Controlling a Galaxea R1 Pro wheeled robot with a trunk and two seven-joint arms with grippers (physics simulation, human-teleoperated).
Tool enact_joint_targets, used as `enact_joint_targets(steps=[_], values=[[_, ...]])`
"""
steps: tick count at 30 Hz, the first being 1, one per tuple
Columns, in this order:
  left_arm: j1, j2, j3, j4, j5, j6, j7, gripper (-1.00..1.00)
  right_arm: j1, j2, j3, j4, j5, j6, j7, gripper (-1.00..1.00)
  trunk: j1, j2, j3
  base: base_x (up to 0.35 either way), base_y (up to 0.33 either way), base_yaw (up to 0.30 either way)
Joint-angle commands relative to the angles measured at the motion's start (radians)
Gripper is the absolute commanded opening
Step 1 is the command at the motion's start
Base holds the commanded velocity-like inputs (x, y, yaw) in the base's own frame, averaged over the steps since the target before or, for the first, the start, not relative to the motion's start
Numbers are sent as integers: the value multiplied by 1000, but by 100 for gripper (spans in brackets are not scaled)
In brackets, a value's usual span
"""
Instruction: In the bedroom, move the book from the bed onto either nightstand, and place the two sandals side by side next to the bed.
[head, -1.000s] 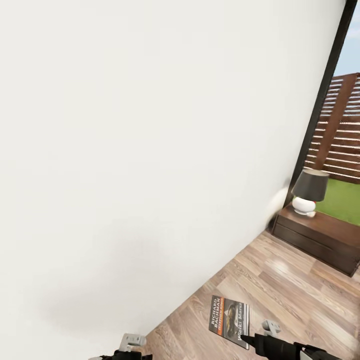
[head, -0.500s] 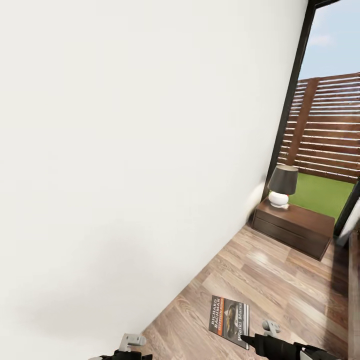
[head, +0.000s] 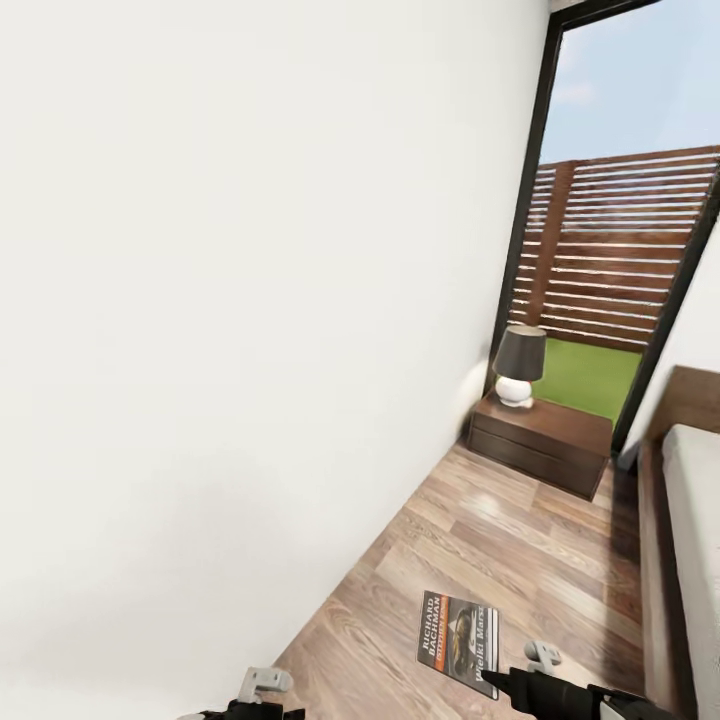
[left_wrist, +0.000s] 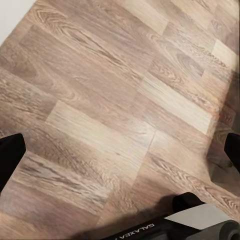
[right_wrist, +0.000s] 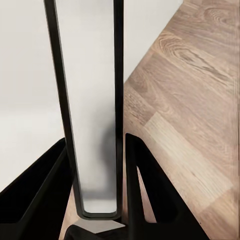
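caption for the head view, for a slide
Right gripper carrying the book along the white wall toward a nightstand with a lamp.

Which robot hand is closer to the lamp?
Right. The right gripper, holding the book, sits on the lamp's side; the left gripper hangs by the white wall.

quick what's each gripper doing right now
Left gripper: open, holding nothing.
Right gripper: shut on the book.
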Motion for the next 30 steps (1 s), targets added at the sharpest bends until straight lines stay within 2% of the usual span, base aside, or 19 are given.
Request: enact_joint_targets(steps=[1,10,19,30], values=[[0,1,-5,-1,10,5,-2,100,-2,0,-14,2,6,6,2,-100,1,-1,-1,304,0,-250],[0,1,-5,-1,10,5,-2,100,-2,0,-14,2,6,6,2,-100,1,-1,-1,243,0,-223],[0,1,-5,-2,10,5,-2,100,-1,0,-14,2,6,6,2,-100,1,-1,-1,43,0,-19],[0,1,-5,-1,10,5,-2,100,-2,0,-15,2,6,6,2,-100,1,-1,-1,303,0,-27]])
